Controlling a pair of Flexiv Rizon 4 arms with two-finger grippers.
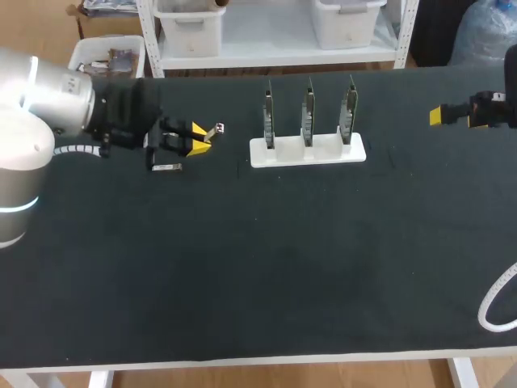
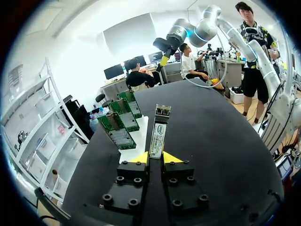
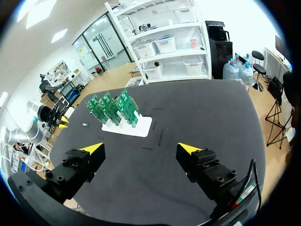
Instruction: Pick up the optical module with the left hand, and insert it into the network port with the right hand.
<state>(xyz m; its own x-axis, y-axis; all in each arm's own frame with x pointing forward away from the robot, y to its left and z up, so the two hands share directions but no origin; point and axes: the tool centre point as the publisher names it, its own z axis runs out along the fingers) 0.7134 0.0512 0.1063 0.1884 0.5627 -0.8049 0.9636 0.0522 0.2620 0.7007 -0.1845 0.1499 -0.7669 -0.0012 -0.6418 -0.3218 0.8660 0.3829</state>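
You get bright, even light from overhead. The black table (image 1: 258, 267) soaks it up, and shadows hardly show on it. In the head view, the left arm (image 1: 36, 101) glares white at 9 o'clock. The optical module (image 2: 158, 134) shows a pale sheen on its label in the left wrist view.

left arm (image 1: 36, 105): silver, black wrist; fingers (image 2: 133, 173): black, screw holes, yellow tips

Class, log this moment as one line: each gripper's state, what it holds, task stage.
left gripper: shut on optical module | right gripper: open, empty | white rack: three boards upright | stage: module picked, not handed over
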